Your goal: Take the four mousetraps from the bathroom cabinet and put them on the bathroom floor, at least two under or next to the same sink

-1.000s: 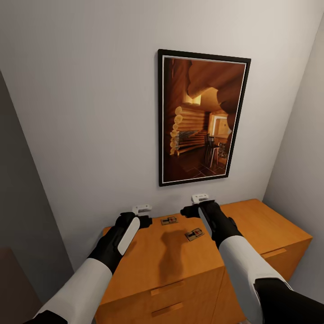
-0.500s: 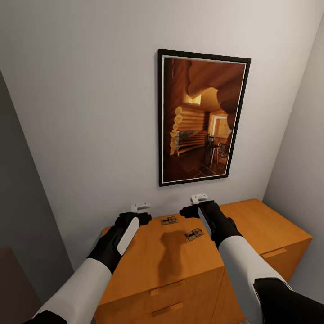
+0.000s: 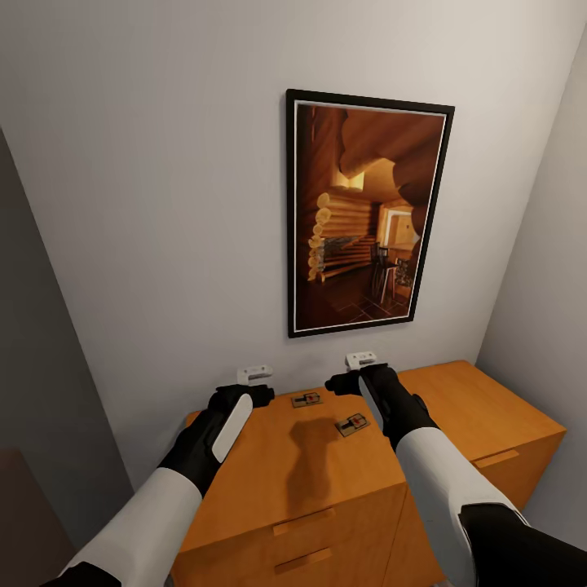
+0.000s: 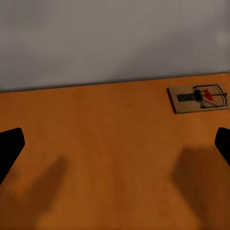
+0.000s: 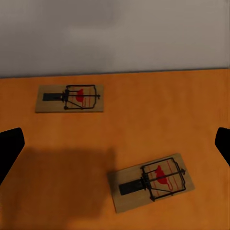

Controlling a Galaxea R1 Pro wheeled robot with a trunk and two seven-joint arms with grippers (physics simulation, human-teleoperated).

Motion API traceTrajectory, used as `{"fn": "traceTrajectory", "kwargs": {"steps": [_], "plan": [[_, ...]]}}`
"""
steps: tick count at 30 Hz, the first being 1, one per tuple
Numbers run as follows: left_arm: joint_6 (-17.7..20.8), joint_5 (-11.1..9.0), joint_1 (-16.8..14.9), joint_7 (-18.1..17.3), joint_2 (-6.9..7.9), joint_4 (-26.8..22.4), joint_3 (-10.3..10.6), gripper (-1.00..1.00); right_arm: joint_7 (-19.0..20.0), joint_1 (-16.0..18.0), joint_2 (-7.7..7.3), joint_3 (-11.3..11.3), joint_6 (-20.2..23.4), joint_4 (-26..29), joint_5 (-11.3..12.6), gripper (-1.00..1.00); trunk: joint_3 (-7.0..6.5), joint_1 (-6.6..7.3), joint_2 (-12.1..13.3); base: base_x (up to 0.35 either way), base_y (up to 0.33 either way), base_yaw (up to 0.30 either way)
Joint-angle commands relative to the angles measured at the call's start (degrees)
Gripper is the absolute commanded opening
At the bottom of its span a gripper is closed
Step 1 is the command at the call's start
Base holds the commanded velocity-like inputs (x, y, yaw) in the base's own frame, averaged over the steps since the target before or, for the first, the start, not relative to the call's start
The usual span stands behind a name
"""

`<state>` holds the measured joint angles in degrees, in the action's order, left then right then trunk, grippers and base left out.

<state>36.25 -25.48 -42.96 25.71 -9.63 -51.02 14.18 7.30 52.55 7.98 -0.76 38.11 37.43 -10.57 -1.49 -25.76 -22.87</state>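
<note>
Two mousetraps (image 3: 306,399) (image 3: 352,424) lie flat on cabinet top (image 3: 277,481). Both tools, left (image 3: 255,387) & right (image 3: 352,371), hover wide, empty. Thin boards: you'll likely skid one toward wall w/ shallow pinch.

mousetraps (image 5: 153,188): no readable print; just a red spot and dark wire on plain tan wood
cabinet (image 3: 310,473): no label, brand or number on top or drawer fronts
framed picture (image 3: 367,214): log-cabin interior scene; no caption, no lettering
wall (image 3: 163,204): blank; no signs
overall: no legible text in any view
</note>
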Motion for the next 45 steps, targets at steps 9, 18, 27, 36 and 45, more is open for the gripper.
{"fn": "traceTrajectory", "kwargs": {"steps": [9, 18, 27, 36, 45], "plan": [[0.24, -0.54, -0.02, 0.56, 0.11, 0.00, 0.08, 1.00, 0.04, 0.01, 0.02, -0.37, 0.26, 0.16, -0.75, 1.00, 0.03, -0.02, -0.05, 0.000, 0.000, 0.000], [0.30, -0.53, -0.02, 0.52, 0.21, 0.15, 0.07, 1.00, -0.17, 0.01, -0.03, -0.49, 0.29, 0.18, -0.77, 1.00, 0.03, -0.02, -0.05, 0.000, 0.000, 0.000], [0.32, -0.53, -0.02, 0.51, 0.15, 0.21, 0.12, 1.00, 0.00, 0.01, 0.01, -0.47, 0.30, 0.07, -0.44, 1.00, 0.03, -0.02, -0.05, 0.000, 0.000, 0.000], [0.37, -0.53, -0.02, 0.48, 0.07, 0.21, 0.14, 1.00, 0.32, 0.01, 0.02, -0.47, 0.30, 0.02, -0.34, 1.00, 0.03, -0.02, -0.05, 0.000, 0.000, 0.000], [0.04, -0.48, 0.02, 0.39, -0.37, 0.22, 0.30, 1.00, 0.26, 0.01, 0.97, -0.64, 0.21, -0.77, -0.41, 1.00, 0.03, -0.02, -0.05, 0.000, 0.000, 0.000]]}}
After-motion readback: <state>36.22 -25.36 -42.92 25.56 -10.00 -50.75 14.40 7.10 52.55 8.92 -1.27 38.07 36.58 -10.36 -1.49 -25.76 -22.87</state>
